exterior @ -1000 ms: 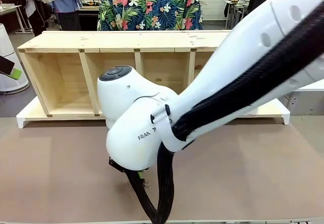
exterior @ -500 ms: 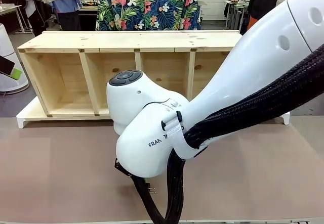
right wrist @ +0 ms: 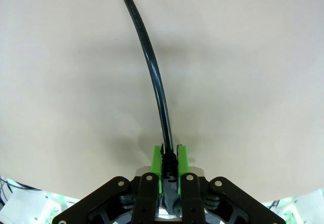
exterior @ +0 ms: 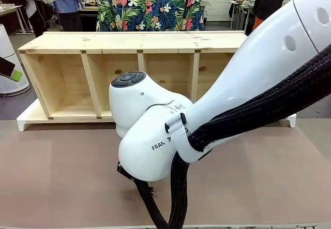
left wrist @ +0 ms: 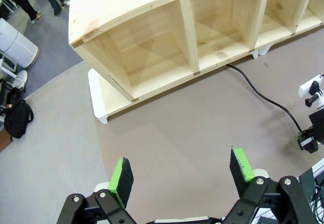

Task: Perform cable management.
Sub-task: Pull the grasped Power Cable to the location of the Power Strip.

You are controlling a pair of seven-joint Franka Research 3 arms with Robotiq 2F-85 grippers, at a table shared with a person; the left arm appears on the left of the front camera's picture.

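Swung rightward over the desk (exterior: 57, 177) in the last second, then held steady. Clenched between the right fingers (right wrist: 157, 159): the cable (right wrist: 152, 72), trailing off toward the wooden shelf (exterior: 134, 42). With left fingers (left wrist: 120, 179) released, empty. Likely paused mid-pull, slack taken up

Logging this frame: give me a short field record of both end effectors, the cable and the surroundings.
left end effector: open, holding nothing, above the table
right end effector: shut on the cable
cable: runs away from the grip across the table
shelf: wooden, open compartments, at the table's far side
person: stands behind the shelf
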